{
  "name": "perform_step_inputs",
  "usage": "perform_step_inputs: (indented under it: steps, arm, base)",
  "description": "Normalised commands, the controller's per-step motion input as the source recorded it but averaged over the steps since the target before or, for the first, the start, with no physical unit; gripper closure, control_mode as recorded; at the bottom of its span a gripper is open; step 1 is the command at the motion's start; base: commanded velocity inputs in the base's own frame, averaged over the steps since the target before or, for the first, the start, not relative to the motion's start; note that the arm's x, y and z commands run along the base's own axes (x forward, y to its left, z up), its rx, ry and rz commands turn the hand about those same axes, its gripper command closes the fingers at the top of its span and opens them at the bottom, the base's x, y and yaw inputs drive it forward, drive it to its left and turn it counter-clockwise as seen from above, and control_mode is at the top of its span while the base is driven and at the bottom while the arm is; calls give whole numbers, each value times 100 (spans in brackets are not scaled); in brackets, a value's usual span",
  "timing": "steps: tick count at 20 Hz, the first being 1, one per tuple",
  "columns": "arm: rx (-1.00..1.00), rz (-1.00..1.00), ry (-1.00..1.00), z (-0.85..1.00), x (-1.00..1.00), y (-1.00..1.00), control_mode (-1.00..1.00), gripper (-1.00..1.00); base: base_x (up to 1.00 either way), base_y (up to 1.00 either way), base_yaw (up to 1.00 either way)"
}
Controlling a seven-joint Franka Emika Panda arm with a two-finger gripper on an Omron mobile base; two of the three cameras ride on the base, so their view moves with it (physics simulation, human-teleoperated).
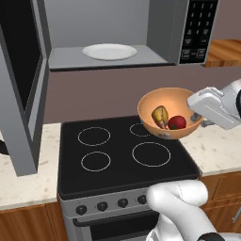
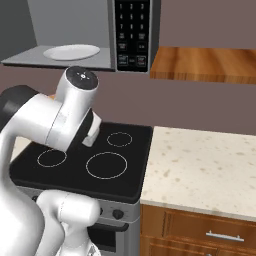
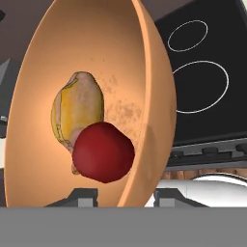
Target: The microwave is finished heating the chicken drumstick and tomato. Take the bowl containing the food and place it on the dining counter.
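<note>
My end effector (image 3: 125,195) is clamped on the rim of the bowl (image 1: 165,109), one finger inside the wall and one outside, as the hand view shows at its bottom edge. In the left base view I see the bowl held in the air above the right rear part of the black stovetop (image 1: 124,153), clear of its surface and tipped a little toward the camera. The chicken drumstick (image 1: 160,116) and the tomato (image 1: 177,122) lie side by side in the bottom of the bowl, touching, the tomato on the side nearer the end effector. Up and to the left, the microwave (image 1: 197,30) stands with its door (image 1: 21,89) swung wide open; the white plate (image 1: 109,51) rests on its grey floor. A beige speckled tabletop (image 2: 200,170) runs to the right of the stove, over wooden cabinets.
</note>
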Motion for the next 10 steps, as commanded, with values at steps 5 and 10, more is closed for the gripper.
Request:
perform_step_inputs:
  steps: [5, 10]
  arm:
    - [0, 0, 0, 0, 0, 0, -100, 100]
    - [0, 0, 0, -3, -1, -11, 100, 100]
  base:
    - [0, 0, 0]
    - [-2, -14, 1]
